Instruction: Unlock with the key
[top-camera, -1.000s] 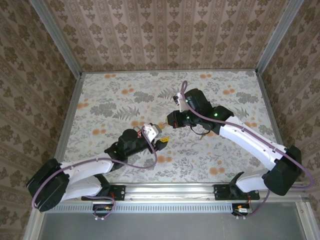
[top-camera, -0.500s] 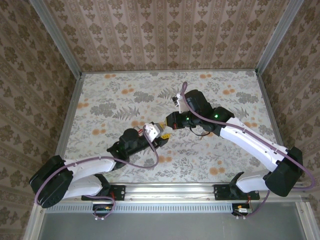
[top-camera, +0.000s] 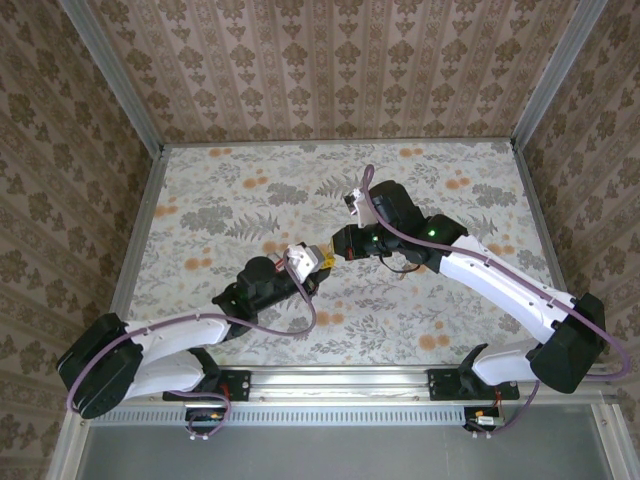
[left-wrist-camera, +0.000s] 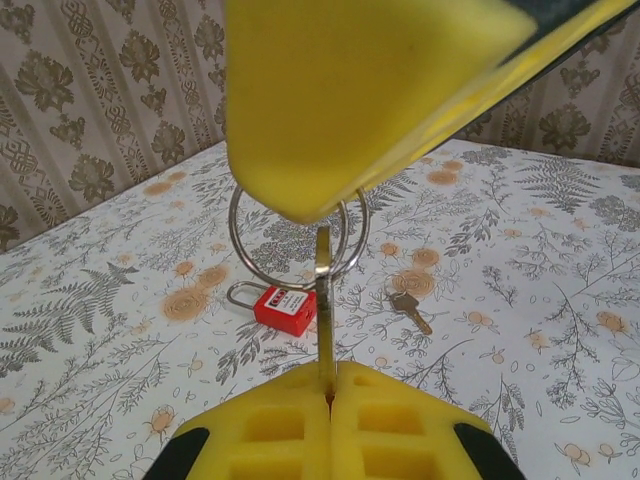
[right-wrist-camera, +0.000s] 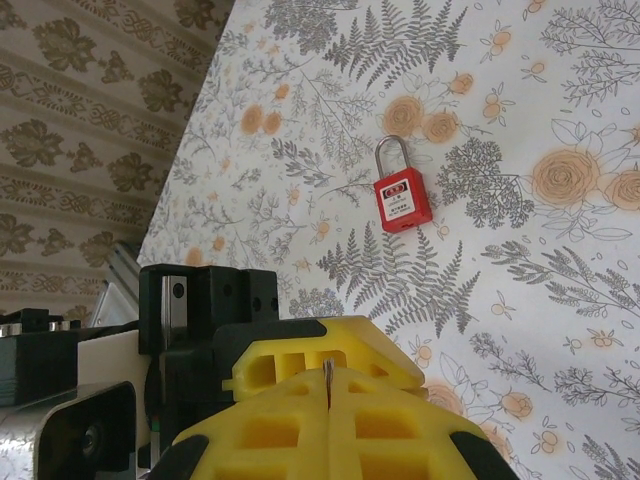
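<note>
Left hand, right hand: both tight on key (padlock apart on table)

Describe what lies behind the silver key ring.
Behind the silver metal key ring, a red rectangular padlock lies on the floral table, a small brass key beside it. The ring's top is hidden by a yellow foam pad.

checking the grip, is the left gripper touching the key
Touching. The left wrist view shows the left gripper shut on the key, its blade pinched between the yellow pads.
</note>
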